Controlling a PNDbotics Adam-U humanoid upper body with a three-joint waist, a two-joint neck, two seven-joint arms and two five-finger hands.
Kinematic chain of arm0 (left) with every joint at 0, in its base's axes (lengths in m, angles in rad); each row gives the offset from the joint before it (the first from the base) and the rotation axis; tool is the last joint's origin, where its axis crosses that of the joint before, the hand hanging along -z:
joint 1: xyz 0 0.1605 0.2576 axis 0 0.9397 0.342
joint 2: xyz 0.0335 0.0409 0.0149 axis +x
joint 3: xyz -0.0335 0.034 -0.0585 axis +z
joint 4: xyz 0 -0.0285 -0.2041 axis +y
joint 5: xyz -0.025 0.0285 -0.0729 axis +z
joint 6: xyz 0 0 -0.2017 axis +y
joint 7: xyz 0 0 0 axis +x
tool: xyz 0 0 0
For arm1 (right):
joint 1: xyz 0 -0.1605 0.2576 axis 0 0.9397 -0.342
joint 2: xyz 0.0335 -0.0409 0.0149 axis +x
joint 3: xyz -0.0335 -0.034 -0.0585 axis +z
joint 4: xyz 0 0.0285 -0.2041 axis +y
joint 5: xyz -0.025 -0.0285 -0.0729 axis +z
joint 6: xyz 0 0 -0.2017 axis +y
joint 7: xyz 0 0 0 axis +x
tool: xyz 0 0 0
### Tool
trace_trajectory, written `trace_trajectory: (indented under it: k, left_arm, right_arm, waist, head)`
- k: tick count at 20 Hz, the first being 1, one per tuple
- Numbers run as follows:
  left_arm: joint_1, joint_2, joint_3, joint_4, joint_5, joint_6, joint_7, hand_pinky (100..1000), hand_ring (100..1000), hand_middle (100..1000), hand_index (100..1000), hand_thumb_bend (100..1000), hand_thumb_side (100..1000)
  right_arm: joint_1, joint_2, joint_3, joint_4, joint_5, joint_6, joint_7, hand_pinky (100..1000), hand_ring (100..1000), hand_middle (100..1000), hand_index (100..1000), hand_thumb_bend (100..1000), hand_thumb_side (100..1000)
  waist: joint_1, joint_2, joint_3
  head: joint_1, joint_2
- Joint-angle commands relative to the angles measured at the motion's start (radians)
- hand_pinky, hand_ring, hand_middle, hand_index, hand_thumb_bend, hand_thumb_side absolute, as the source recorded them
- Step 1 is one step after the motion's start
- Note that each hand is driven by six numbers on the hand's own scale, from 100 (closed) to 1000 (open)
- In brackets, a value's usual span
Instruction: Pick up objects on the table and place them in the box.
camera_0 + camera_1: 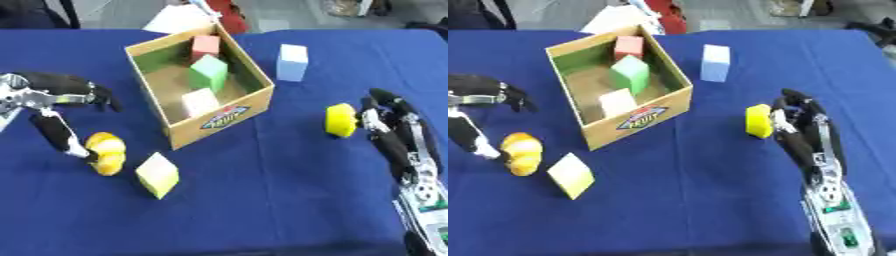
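A blue cloth-covered table (262, 200) fills the view, with grey floor beyond its far edge. Nearest, at seven o'clock, a pale yellow block (158, 174) lies beside an orange-yellow rounded object (106, 152). The left hand (54, 107) at nine o'clock has a thumb touching that rounded object, fingers spread wide. The right hand (798, 125) at three o'clock has fingers extended, near a yellow block (758, 120). Farther, at twelve o'clock, the cardboard box (219, 117) holds white, green and red blocks. A light blue block (291, 62) stands beside it.
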Motion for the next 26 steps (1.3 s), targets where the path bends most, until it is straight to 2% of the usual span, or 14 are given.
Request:
trace_trajectory:
  k: [1,7,9,10,11,13,16,20,22,26]
  left_arm:
    - [0.000,0.003,0.000,0.008,-0.013,-0.015,-0.003,802,759,800,895,535,298]
    - [0.015,-0.035,-0.004,0.040,-0.014,-0.026,0.042,738,675,711,839,420,200]
    - [0.016,-0.042,-0.006,0.043,-0.007,-0.028,0.068,698,605,627,788,369,145]
    - [0.016,-0.043,-0.005,0.040,-0.004,-0.030,0.085,658,545,559,733,314,103]
    - [0.016,-0.043,-0.003,0.035,-0.001,-0.029,0.102,609,480,487,667,258,100]
    - [0.015,-0.037,0.009,0.010,0.009,-0.025,0.138,559,419,425,608,191,100]
    - [0.001,-0.015,0.043,-0.072,0.044,-0.024,0.153,563,407,408,595,193,100]
    - [-0.069,-0.001,0.090,-0.160,0.100,-0.004,0.149,575,408,408,589,210,100]
    - [-0.126,-0.023,0.103,-0.151,0.092,0.004,0.154,579,408,407,589,218,100]
    - [-0.252,-0.135,0.113,0.008,-0.003,0.032,0.220,592,417,414,600,229,100]
  right_arm:
    - [-0.012,-0.013,-0.007,-0.010,-0.001,-0.001,-0.001,572,587,657,788,100,416]
    - [-0.011,-0.011,-0.007,-0.010,-0.001,0.000,0.000,572,587,657,788,100,417]
    - [-0.011,-0.010,-0.007,-0.010,-0.002,0.000,0.000,572,587,657,788,100,417]
    - [-0.011,-0.010,-0.007,-0.010,-0.002,0.000,0.001,572,587,657,788,100,417]
    - [-0.011,-0.010,-0.007,-0.010,-0.002,0.000,0.001,572,586,657,788,100,417]
    - [-0.010,-0.011,-0.008,-0.010,-0.002,0.000,0.000,572,586,657,788,100,417]
    - [-0.008,-0.011,-0.009,-0.009,-0.001,0.001,-0.001,572,586,657,788,100,417]
    - [-0.004,-0.012,-0.008,-0.007,-0.002,0.001,-0.001,572,586,657,788,100,418]
    - [-0.001,-0.012,-0.007,-0.006,-0.002,0.002,0.001,572,585,657,788,100,418]
    - [0.001,-0.011,-0.001,-0.003,-0.002,0.002,0.006,572,585,657,788,100,419]
  waist:
    - [0.010,-0.007,0.001]
    - [0.005,-0.009,0.000]
    - [0.004,-0.010,0.000]
    - [0.004,-0.010,0.000]
    - [0.003,-0.011,0.000]
    - [0.003,-0.012,0.000]
    - [0.002,-0.013,0.001]
    - [0.003,-0.018,0.002]
    - [0.003,-0.021,0.002]
    - [0.002,-0.024,-0.007]
  head:
    - [0.000,-0.013]
    - [0.002,-0.014]
    - [0.003,-0.015]
    - [0.002,-0.014]
    - [0.002,-0.014]
    - [0.001,-0.014]
    - [-0.001,-0.013]
    - [-0.003,-0.011]
    - [-0.003,-0.009]
    - [0.001,-0.006]
